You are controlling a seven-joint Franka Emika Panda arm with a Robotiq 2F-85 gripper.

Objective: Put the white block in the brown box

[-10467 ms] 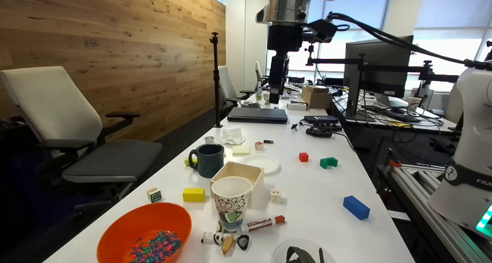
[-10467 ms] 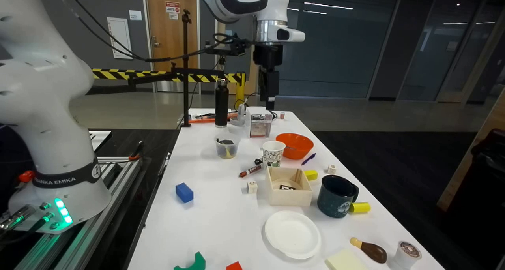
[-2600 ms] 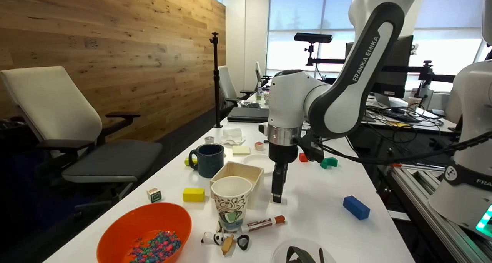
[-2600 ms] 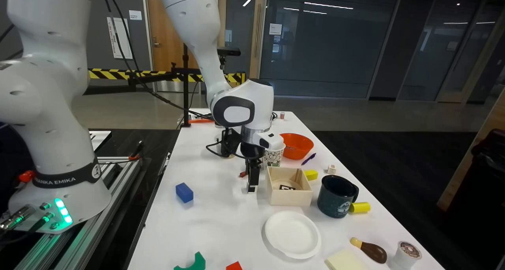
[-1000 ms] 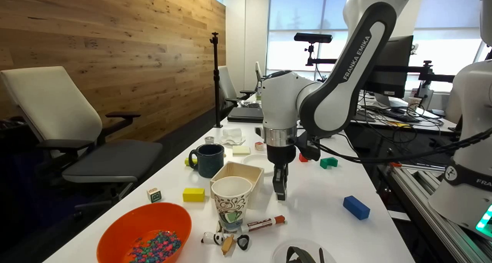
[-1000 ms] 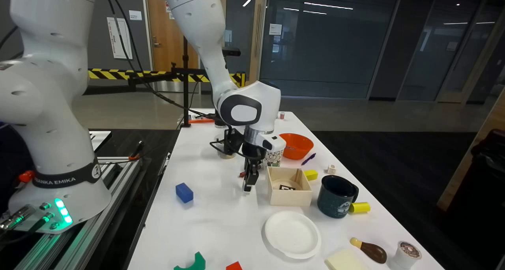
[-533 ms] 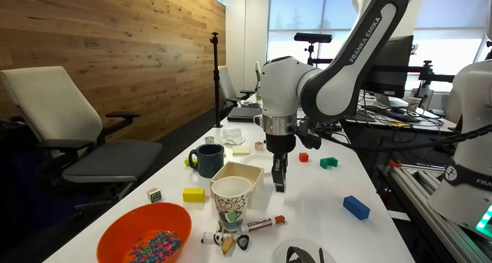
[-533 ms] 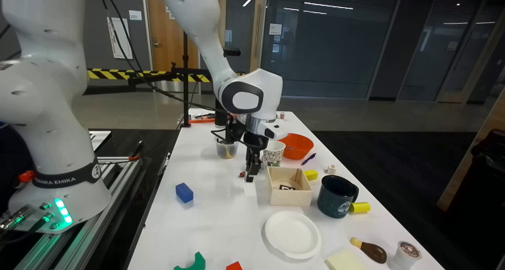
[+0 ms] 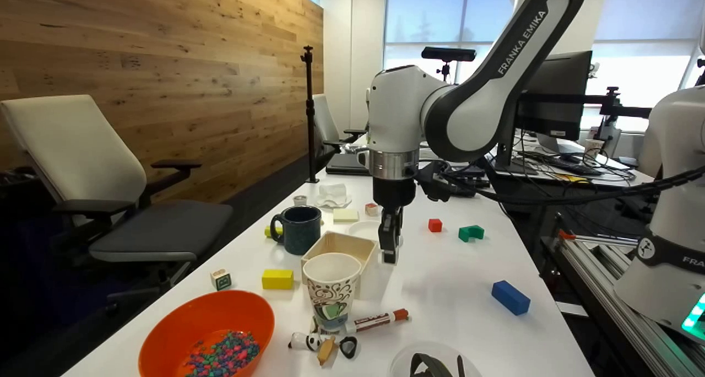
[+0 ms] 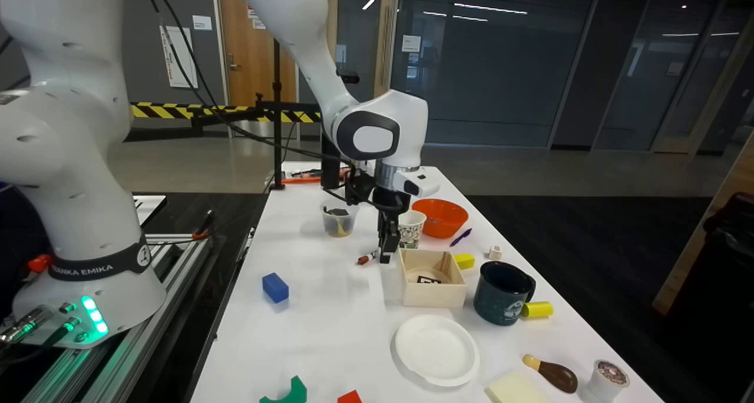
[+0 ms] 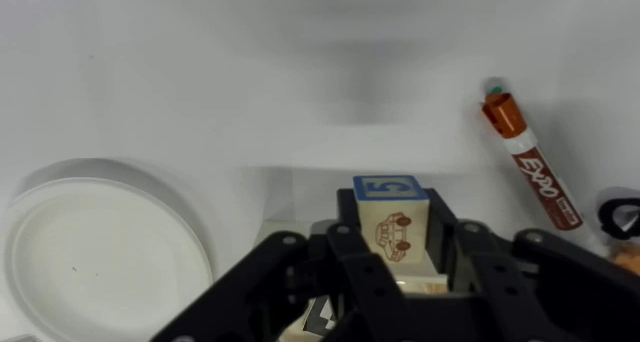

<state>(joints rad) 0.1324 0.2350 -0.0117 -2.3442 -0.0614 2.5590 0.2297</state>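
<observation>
In an exterior view, a blue block (image 10: 275, 288) lies between eight and nine o'clock from your pincer (image 10: 385, 258), well apart. It grasps the white block (image 11: 395, 233) above the table (image 10: 330, 335). Just beside it, toward four o'clock, stands your wooden box (image 10: 435, 296); beyond the box, a dark mug (image 10: 496, 298).

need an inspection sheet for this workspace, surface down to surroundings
Surface: white tabletop, with objects spread across it.
Job's things: white wooden cube with a blue 5, held raised; open pale-wood box, upright beside the cube.
Clutter: white round paper plate, dark-green handled mug, orange round plastic bowl.
Gripper: black two-finger gripper, shut on the cube.
Cables: black arm cables, hanging in a slack curve.
Surroundings: wood-plank wall, cream-backed office chair.
</observation>
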